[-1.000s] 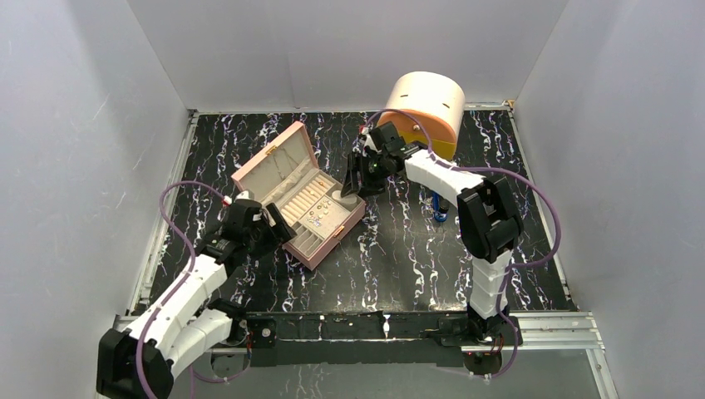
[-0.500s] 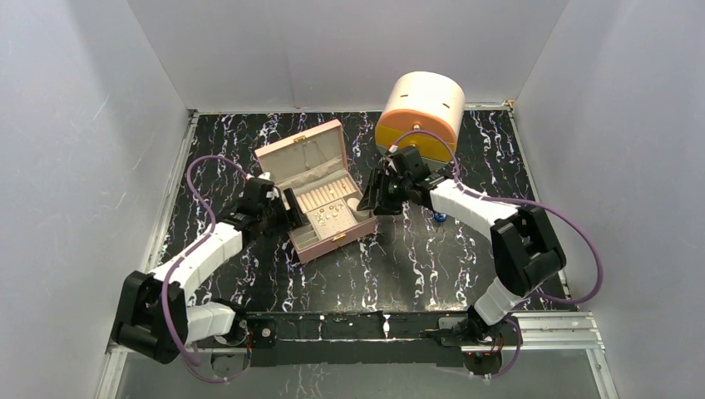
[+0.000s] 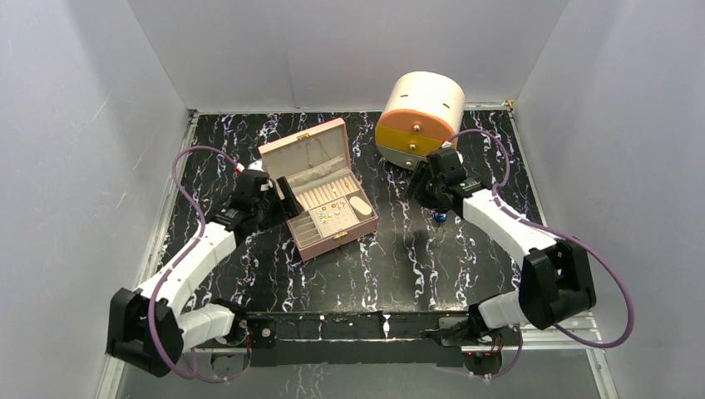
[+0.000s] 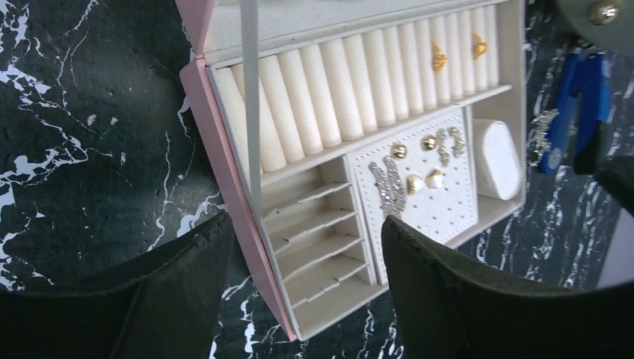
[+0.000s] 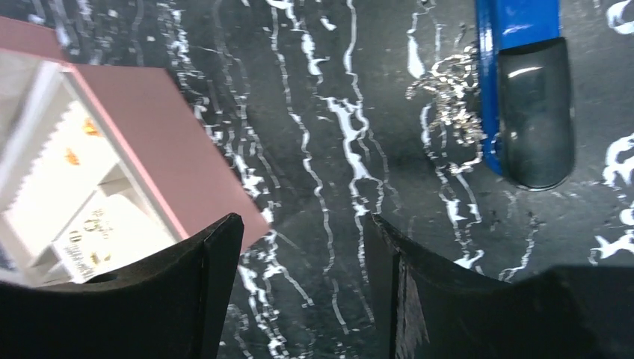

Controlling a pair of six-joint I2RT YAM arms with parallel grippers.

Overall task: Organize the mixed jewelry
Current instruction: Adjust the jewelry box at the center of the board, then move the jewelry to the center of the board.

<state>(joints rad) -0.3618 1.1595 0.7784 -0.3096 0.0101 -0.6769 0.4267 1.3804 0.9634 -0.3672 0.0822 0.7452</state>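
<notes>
The pink jewelry box lies open at the table's middle left. In the left wrist view, gold earrings sit in its ring rolls, and gold studs and a sparkly silver piece sit on its white pad. My left gripper is open and straddles the box's pink side wall; it shows in the top view at the box's left. A loose silver piece lies on the table against the blue object. My right gripper is open and empty, over bare table between the box and the blue object.
A round cream and orange container with a grey drawer front stands at the back, just behind my right gripper. Grey walls close the table on three sides. Purple cables loop beside both arms.
My right gripper has pulled back from the box and swung right, toward the blue object. The box has turned and shifted right, with my left gripper following at its left side.
</notes>
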